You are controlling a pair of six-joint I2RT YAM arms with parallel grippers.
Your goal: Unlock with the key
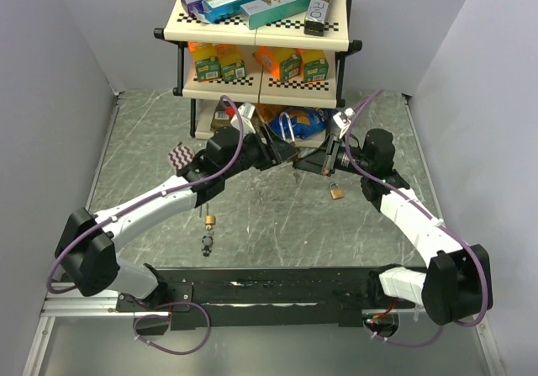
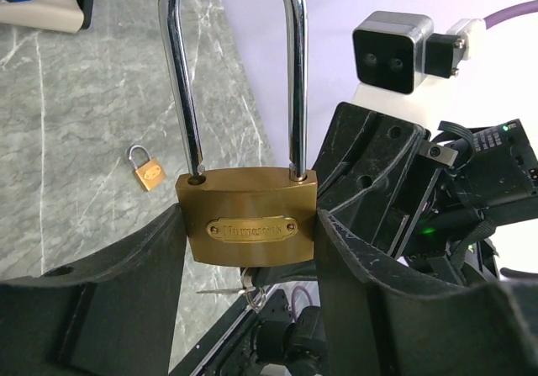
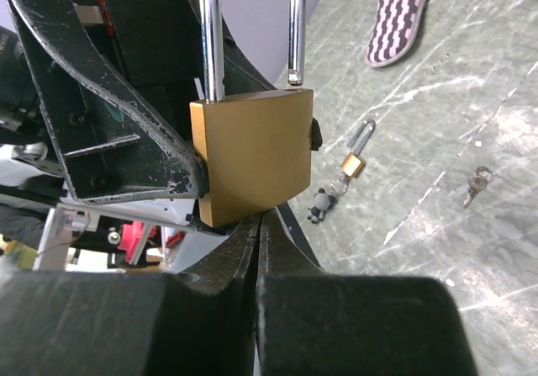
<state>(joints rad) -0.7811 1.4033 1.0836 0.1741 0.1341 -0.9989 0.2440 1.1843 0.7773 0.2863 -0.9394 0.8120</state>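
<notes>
A large brass padlock [image 2: 250,225] with a long steel shackle [image 2: 290,73] is held upright above the table between my left gripper's [image 2: 250,235] fingers. It also shows in the top view [image 1: 286,132] and the right wrist view [image 3: 252,153]. There, one shackle leg [image 3: 294,31] ends just above the body. My right gripper [image 3: 261,220] is shut, tips against the padlock's underside. A key with its ring [image 2: 245,282] sticks out under the padlock at those tips; a blade shows beside the ring. From above, both grippers [image 1: 282,150] [image 1: 309,162] meet in front of the shelf.
A small padlock [image 1: 336,193] lies on the marble table right of centre. Another small padlock with a panda charm [image 1: 208,225] lies left of centre. A striped pad [image 1: 181,153] lies on the left. A shelf [image 1: 261,31] of boxes stands behind, a blue bag [image 1: 304,122] beneath it.
</notes>
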